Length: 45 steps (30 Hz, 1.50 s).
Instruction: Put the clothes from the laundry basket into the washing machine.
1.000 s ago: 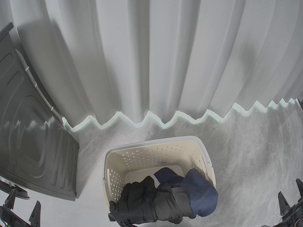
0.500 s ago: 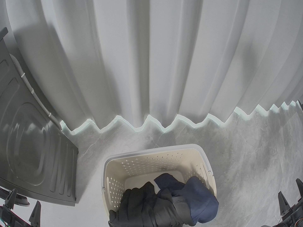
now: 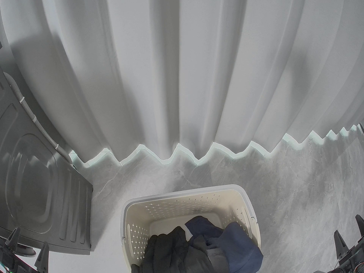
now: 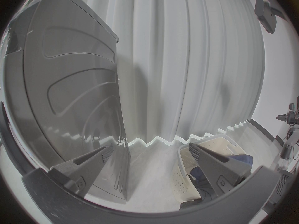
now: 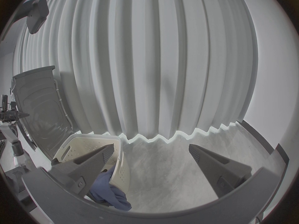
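Item one, the laundry basket (image 3: 182,209): cream, perforated, standing on the grey floor (image 3: 303,179) in front of a white pleated curtain (image 3: 189,76). We log the clothes inside it and none in the machine: a black padded garment (image 3: 167,253) heaped at the near left, touching a navy garment (image 3: 235,247) that drapes over the near right rim. Item two, the washing machine (image 3: 34,194): a grey cabinet to the left of the basket and apart from it, its ribbed panel toward us, with a corrugated hose (image 3: 34,120) running down its back edge. Item three, the left tool (image 3: 29,241): released and empty, fingers spread, low beside the near corner of the machine. Item four, the right tool (image 3: 347,228): also released and empty, over bare floor to the right of the basket, well apart from it. Change against the earlier frames: the whole head view has shifted, so the curtain hem, basket and machine all sit lower in it, and the bottom edge now cuts off more of the clothes. We record this as camera movement. Basket, clothes and machine keep the same arrangement with one another, and both tools sit at the same corners of the head view.
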Motion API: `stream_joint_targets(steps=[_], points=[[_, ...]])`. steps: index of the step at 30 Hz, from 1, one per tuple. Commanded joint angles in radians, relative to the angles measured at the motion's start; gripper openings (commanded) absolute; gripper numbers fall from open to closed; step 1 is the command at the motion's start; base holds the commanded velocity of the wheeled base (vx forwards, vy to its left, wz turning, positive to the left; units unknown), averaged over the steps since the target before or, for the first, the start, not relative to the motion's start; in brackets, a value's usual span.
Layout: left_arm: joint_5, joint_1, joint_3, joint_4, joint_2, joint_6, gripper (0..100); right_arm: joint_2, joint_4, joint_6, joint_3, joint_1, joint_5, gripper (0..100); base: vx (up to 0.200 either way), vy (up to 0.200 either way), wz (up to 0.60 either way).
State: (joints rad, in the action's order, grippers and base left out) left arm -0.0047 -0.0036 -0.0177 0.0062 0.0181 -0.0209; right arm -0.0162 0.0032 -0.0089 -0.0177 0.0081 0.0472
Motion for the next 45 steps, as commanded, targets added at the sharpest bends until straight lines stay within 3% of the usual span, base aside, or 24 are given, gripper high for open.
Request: stream_joint_targets(steps=[1, 15, 45], points=[[0.0, 0.001, 0.016, 0.0, -0.017, 0.001, 100, 0.016, 0.0, 0.0, 0.015, 0.0, 0.0, 100, 0.0, 0.0, 0.0], [0.0, 0.001, 0.016, 0.0, -0.018, -0.001, 100, 0.016, 0.0, 0.0, 0.015, 0.0, 0.0, 100, 0.171, 0.0, 0.0], [0.0, 0.001, 0.016, 0.0, -0.018, 0.001, 100, 0.016, 0.0, 0.0, 0.015, 0.0, 0.002, 100, 0.0, 0.0, 0.0]])
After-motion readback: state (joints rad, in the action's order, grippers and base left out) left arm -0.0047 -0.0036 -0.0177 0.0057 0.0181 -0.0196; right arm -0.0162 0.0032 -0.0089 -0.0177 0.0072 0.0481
